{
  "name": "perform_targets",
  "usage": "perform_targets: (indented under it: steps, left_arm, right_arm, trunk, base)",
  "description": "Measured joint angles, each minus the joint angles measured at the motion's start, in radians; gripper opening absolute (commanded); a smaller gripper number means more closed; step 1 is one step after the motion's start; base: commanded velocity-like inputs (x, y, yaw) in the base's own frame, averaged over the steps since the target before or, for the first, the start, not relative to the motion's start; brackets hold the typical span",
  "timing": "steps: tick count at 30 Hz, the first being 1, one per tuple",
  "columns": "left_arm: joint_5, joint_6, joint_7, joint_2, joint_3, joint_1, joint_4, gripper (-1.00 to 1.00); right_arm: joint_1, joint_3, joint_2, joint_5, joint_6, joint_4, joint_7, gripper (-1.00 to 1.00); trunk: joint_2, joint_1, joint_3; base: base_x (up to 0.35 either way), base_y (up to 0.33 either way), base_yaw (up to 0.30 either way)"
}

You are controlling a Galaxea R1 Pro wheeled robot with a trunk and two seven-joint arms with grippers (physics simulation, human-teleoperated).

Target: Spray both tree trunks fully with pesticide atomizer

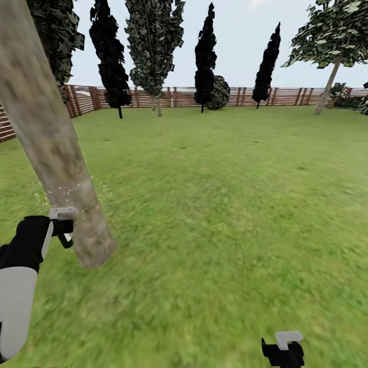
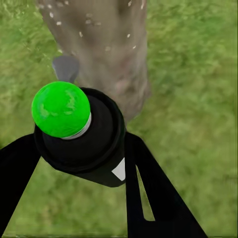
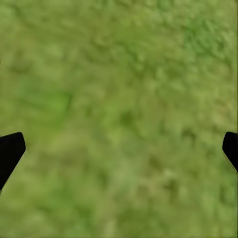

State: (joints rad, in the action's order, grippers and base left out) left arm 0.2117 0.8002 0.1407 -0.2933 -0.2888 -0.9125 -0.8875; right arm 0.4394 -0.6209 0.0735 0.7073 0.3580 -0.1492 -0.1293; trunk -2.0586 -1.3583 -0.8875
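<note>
Head view: left tool (image 1: pixel 62 225) sits right against the near tree trunk (image 1: pixel 48 133), with white specks on the bark just above it, so I'd sweep the nozzle slowly up the bare bark to cover it all. Left wrist view: fingers (image 2: pixel 148 193) clamped on the pesticide atomizer (image 2: pixel 82 131), green-lit top aimed at the trunk base. Right wrist view: right tool (image 3: pixel 119 148) spread wide, empty, over grass (image 3: pixel 119 74).

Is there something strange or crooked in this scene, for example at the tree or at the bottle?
Two things stand out. The tree trunk beside the left gripper appears strongly tilted, perhaps only from the camera angle. The pesticide atomizer in that gripper has a bright green top, and white specks dot the bark.
</note>
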Motion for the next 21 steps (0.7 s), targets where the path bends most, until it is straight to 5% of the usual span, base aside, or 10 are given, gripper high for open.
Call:
perform_targets:
  steps: [21]
  left_arm:
    - [-0.003, 0.0, -0.006, 0.001, 0.0, 0.007, 0.001, -1.0]
  right_arm:
    - [0.0, 0.0, -0.001, 0.0, 0.0, 0.0, 0.002, 1.0]
  trunk:
    - [0.0, 0.0, 0.0]
  base:
    - [0.199, -0.213, 0.02]
